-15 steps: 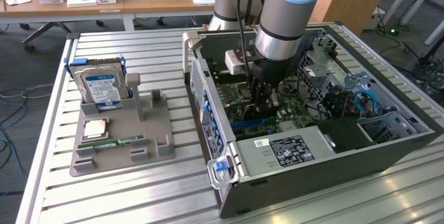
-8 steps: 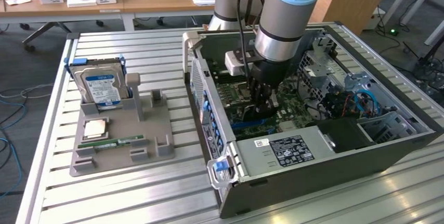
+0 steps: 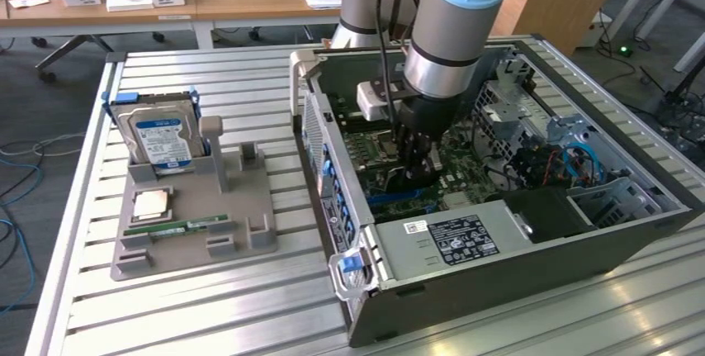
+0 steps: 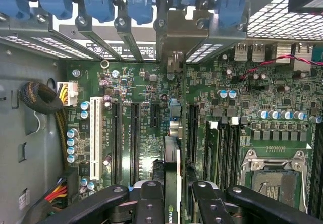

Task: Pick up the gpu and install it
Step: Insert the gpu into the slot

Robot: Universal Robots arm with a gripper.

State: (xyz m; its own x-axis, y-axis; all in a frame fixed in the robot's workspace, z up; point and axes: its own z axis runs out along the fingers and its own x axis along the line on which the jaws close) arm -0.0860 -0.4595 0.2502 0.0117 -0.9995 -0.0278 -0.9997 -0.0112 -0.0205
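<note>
The gpu (image 4: 171, 156) shows edge-on in the wrist view, a thin dark card standing upright over the green motherboard (image 4: 252, 108) between the long black expansion slots. Its pale metal bracket (image 4: 174, 37) reaches the case's rear slot openings. My gripper (image 4: 174, 196) is shut on the card, with a black finger (image 4: 151, 201) on each side. In the exterior view the gripper (image 3: 414, 166) is down inside the open computer case (image 3: 496, 249), and the gpu (image 3: 402, 181) is a dark shape under it.
Blue slot clips (image 4: 101, 2) line the rear wall, a sleeved cable bundle (image 4: 43, 98) sits at one side, and the CPU socket (image 4: 275, 178) at the other. Outside the case, a grey fixture (image 3: 193, 232) carries a hard drive (image 3: 162, 137), a processor (image 3: 151, 203) and a memory stick (image 3: 177, 228).
</note>
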